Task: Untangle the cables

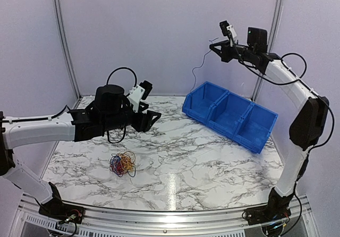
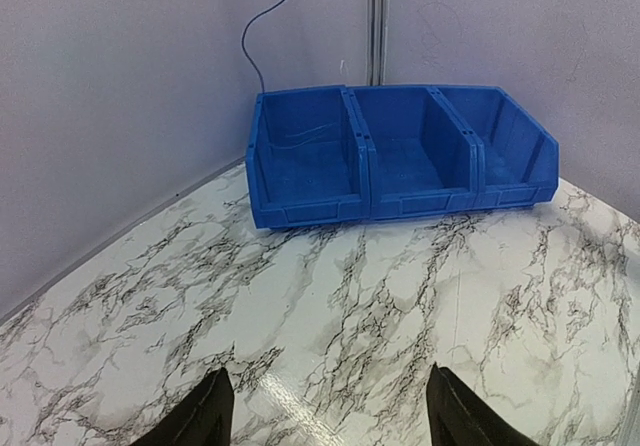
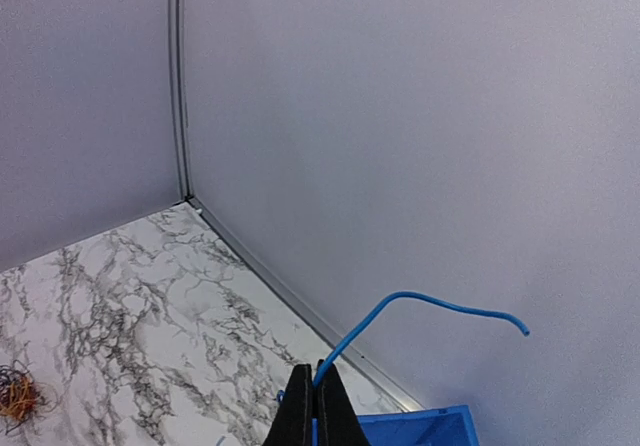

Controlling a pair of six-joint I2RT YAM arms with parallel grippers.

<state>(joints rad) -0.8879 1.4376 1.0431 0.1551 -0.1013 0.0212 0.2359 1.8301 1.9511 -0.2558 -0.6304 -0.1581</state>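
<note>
A small tangle of cables [image 1: 122,164] in blue, red and orange lies on the marble table, left of centre; the right wrist view catches it at its lower left edge [image 3: 18,396]. My right gripper [image 1: 212,46] is raised high above the bins, shut [image 3: 316,370] on one blue cable [image 3: 420,301]. That cable [image 1: 199,69] hangs down toward the leftmost bin and also shows in the left wrist view [image 2: 262,16]. My left gripper [image 1: 155,119] hovers over the table beyond the tangle, open [image 2: 328,369] with nothing between its fingers.
A blue three-compartment bin [image 1: 228,112] stands at the back right of the table [image 1: 186,157]; its front wall [image 2: 360,206] faces the left gripper. Grey walls enclose the table at the back and sides.
</note>
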